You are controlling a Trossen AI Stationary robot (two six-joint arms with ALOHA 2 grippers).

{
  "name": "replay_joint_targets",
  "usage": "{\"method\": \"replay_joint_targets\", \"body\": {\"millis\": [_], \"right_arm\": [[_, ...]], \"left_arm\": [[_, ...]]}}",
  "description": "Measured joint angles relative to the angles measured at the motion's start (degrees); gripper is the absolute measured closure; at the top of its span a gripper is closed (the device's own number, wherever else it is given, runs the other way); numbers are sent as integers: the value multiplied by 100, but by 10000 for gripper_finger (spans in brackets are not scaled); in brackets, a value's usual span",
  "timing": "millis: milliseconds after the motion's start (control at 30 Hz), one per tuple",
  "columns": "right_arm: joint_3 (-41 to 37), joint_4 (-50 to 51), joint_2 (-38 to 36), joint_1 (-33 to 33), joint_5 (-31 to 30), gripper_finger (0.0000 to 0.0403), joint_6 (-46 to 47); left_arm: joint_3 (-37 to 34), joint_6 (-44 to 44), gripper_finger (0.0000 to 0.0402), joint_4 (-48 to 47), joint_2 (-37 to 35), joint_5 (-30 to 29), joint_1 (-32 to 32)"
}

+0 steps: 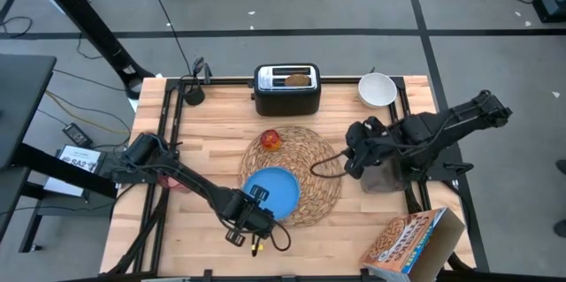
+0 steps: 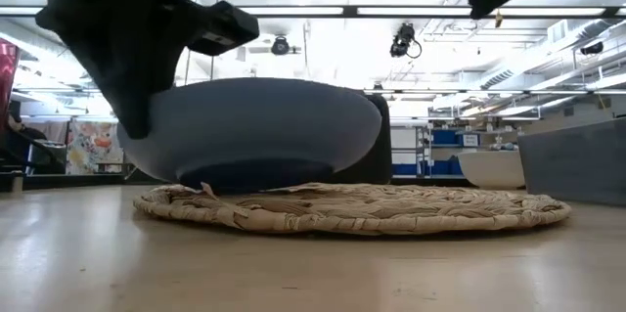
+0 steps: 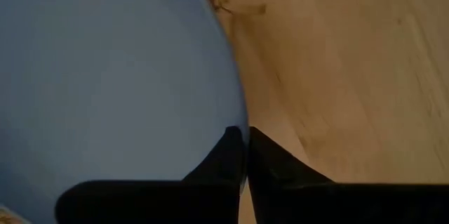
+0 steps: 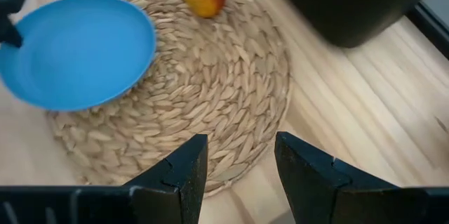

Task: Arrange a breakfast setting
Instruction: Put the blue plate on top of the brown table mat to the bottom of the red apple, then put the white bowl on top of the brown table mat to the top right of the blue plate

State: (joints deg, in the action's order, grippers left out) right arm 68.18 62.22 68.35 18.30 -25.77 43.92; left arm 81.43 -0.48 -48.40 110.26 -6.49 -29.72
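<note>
Laid on the wooden table (image 1: 203, 123), the large round woven straw placemat (image 1: 309, 154) carries a small red fruit (image 1: 271, 140); the round blue plate (image 1: 274, 190) is pinched at its near-left rim by the left gripper (image 1: 248, 210) — white bowl (image 1: 378, 89) and toast slice (image 1: 298, 78) remain unplaced, the right gripper (image 4: 237, 164) partly open.

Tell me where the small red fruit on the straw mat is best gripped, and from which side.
Grip the red fruit across its rounded middle, probably from straight above. It sits alone on the placemat, apart from the blue plate that the left gripper pinches. The open right gripper hovers nearest, so it suits.
</note>
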Motion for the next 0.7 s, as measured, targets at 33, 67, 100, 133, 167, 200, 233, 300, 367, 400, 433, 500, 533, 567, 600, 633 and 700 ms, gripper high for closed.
{"method": "replay_joint_targets", "body": {"millis": [33, 67, 100, 133, 167, 200, 233, 300, 367, 400, 433, 500, 533, 567, 600, 633, 700], "right_arm": [[0, 3, -2, -66, 32, 229, -13], [0, 6, -3, -138, 101, 229, -11], [0, 8, -4, -211, 160, 229, 7], [0, 8, -4, -289, 183, 229, 51], [0, 11, -4, -373, 189, 229, 128], [0, 31, -4, -470, 191, 229, 229], [0, 68, -4, -594, 196, 229, 344], [0, 171, 4, -882, 254, 229, 502], [0, 239, 67, -1213, 307, 229, 547], [0, 274, 114, -1380, 333, 229, 549], [0, 292, 176, -1557, 335, 229, 550], [0, 282, 328, -1895, 334, 229, 631], [0, 282, 425, -2066, 308, 229, 728], [0, 282, 534, -2218, 232, 229, 855], [0, 282, 643, -2363, 115, 229, 973], [0, 284, 749, -2503, -5, 229, 1098], [0, 320, 972, -2800, -248, 229, 1301]], "left_arm": [[-12, 8, 375, 11, 0, 19, 4], [-19, 15, 369, -2, 0, 26, 5], [-24, 11, 363, -3, 0, 28, 5], [-24, 6, 358, 17, 0, 32, 5], [-24, -17, 352, 31, 0, 35, 5], [-24, -27, 347, 25, 0, 36, 5], [-24, -28, 342, 17, 0, 36, 5], [-24, -28, 330, 43, 0, 36, 5], [-24, -34, 316, 50, 0, 36, 24], [-22, -36, 308, 48, 0, 34, 31], [-13, -63, 299, 15, -12, 34, 31], [51, -216, 278, -146, -86, 41, 31], [99, -315, 267, -241, -162, 76, 31], [156, -400, 256, -336, -269, 127, 31], [213, -530, 245, -450, -383, 184, 31], [266, -691, 234, -578, -508, 219, 31], [299, -1086, 216, -750, -833, 253, 28]]}}
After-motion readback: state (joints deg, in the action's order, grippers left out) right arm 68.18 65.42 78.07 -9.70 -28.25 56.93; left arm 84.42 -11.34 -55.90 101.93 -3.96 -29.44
